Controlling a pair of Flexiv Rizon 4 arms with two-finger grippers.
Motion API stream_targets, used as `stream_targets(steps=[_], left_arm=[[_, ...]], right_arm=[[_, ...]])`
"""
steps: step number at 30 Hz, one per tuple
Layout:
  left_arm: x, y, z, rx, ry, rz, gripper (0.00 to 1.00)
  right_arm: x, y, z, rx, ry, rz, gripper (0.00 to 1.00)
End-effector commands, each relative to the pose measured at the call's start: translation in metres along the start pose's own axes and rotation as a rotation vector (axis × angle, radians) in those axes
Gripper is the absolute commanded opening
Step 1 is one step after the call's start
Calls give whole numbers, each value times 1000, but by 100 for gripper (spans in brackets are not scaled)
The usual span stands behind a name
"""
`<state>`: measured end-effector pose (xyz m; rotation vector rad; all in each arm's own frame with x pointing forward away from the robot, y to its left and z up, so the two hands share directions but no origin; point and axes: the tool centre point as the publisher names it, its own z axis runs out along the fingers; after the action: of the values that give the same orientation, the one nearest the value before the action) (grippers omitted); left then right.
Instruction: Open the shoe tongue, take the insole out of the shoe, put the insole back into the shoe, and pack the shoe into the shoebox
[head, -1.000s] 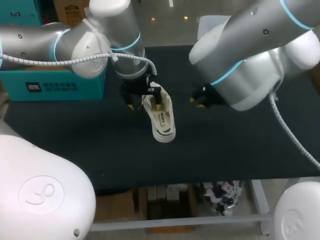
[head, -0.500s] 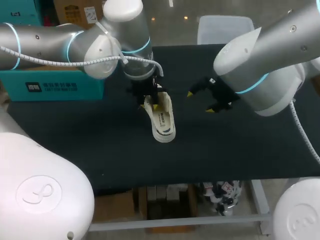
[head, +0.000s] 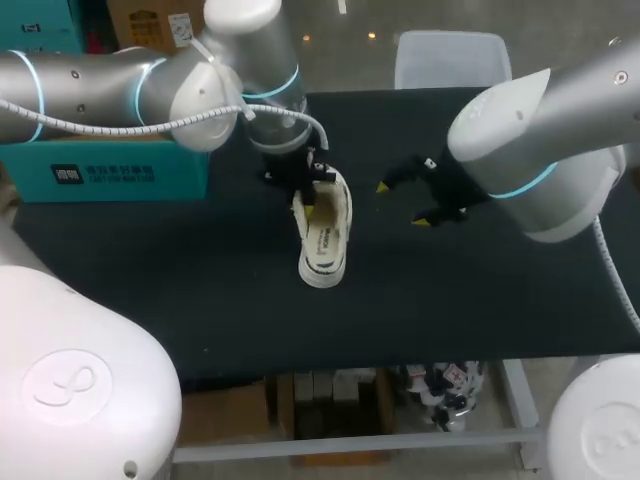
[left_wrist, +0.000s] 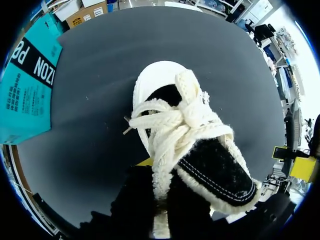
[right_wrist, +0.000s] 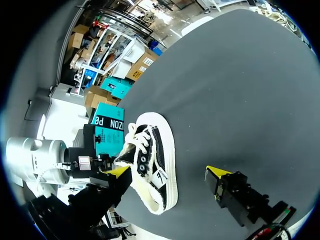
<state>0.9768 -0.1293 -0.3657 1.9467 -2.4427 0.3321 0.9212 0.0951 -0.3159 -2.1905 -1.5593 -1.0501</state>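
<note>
- Gripping the white shoe (head: 326, 242) at its far end, the left gripper (head: 303, 200) sits mid-scene over the table (head: 200, 300).
- Right gripper (head: 401, 202) hovers spread open, just right of it.
- Teal shoebox (head: 105, 172) stands far left.

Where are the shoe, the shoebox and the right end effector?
shoe (head: 325, 242): head view, on the middle of the shoe.
shoebox (head: 110, 172): head view, on its teal front side.
right end effector (head: 401, 203): head view, midway between its two yellow tips.
</note>
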Motion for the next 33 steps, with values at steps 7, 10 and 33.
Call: stream_targets(steps=[7,10,33], left_arm=[[-7,3,-32,7,-4,155,0],[-14,3,-40,8,6,175,0],[-58,1,-188,107,-169,662,0]], right_arm=[[0,0,-1,0,2,0,100],[0,0,-1,0,2,0,100],[0,0,-1,0,2,0,100]])
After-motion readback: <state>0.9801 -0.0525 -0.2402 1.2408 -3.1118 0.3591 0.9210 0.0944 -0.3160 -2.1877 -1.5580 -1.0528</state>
